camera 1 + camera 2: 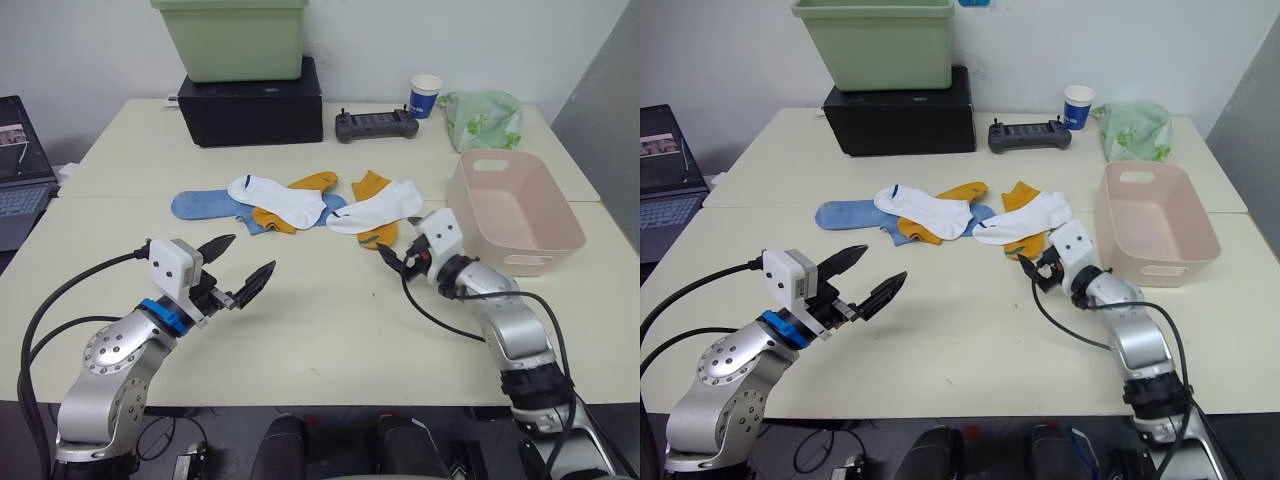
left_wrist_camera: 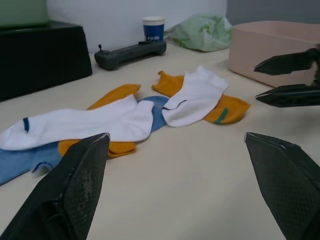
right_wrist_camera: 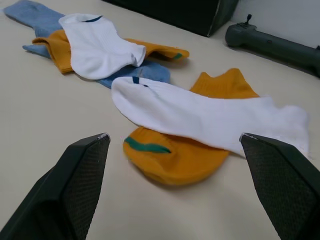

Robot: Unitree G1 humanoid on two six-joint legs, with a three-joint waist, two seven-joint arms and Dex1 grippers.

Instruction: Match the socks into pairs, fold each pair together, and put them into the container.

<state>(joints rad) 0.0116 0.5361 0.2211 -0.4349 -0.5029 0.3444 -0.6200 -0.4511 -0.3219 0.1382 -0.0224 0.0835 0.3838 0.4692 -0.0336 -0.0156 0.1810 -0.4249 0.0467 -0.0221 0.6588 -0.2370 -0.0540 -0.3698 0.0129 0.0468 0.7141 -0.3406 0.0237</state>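
The socks lie in a loose heap at mid-table. A light blue sock (image 1: 200, 205) is at the left, and a white sock (image 1: 280, 198) lies over a mustard-orange one (image 1: 312, 182). Another white sock (image 3: 210, 117) lies across a second orange sock (image 3: 175, 155) with a green mark. The pale pink container (image 1: 560, 240) stands empty at the right, beside the heap. My right gripper (image 1: 393, 258) is open, low over the table, its tips just short of that orange sock. My left gripper (image 1: 237, 268) hangs open over bare table in front of the heap, holding nothing.
A pale green bin (image 1: 232, 38) sits on a black box (image 1: 252, 100) at the back. A dark controller (image 1: 376, 124), a blue paper cup (image 1: 425, 95) and a green bag (image 1: 483, 118) line the back right. A laptop (image 1: 20, 170) lies at far left.
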